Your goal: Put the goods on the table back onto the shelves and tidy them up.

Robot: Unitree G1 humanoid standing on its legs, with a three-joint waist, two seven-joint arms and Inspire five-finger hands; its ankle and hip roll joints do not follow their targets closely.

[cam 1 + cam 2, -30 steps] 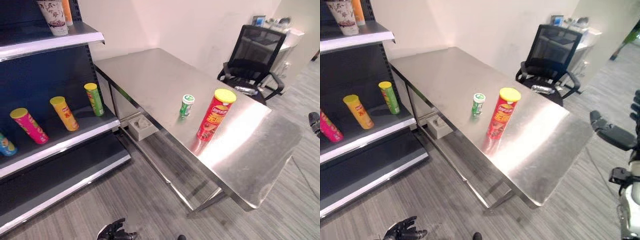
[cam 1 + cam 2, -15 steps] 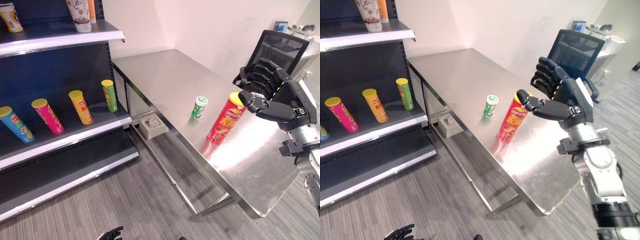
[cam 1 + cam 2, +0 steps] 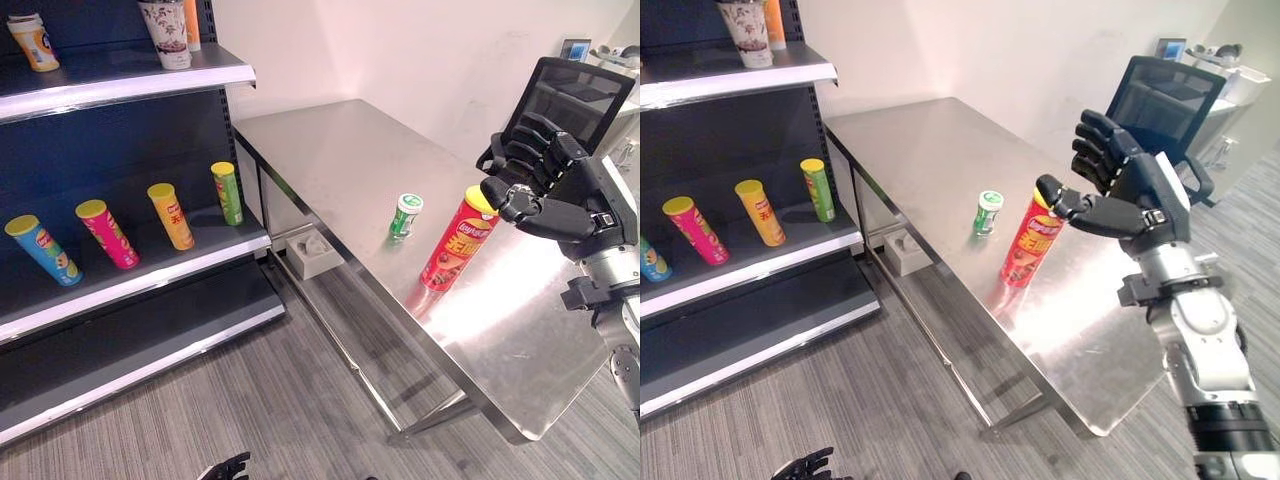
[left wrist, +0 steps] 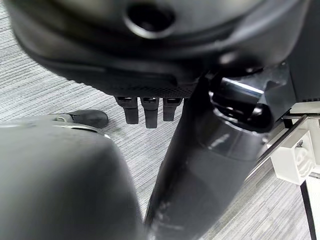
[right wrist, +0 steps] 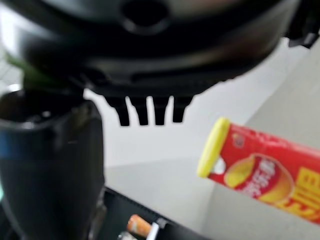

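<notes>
A tall red chip can with a yellow lid (image 3: 456,240) stands on the steel table (image 3: 340,160), with a small green bottle with a white cap (image 3: 404,215) just to its left. My right hand (image 3: 560,195) hovers open beside the can's top, thumb near the lid, not touching it; the same can (image 5: 260,172) lies past the fingers in the right wrist view. My left hand (image 3: 228,467) hangs low near the floor at the bottom edge, its fingers (image 4: 145,111) pointing down at the carpet.
A dark shelf unit (image 3: 150,270) stands on the left; its middle shelf holds several chip cans (image 3: 170,215), its top shelf cups and a can (image 3: 165,30). A black office chair (image 3: 560,100) is behind the table. A white box (image 3: 314,252) sits under the table.
The camera shifted slightly, moving the scene right. My right hand, raised into view half a second ago, has edged a little closer to the red can's lid.
</notes>
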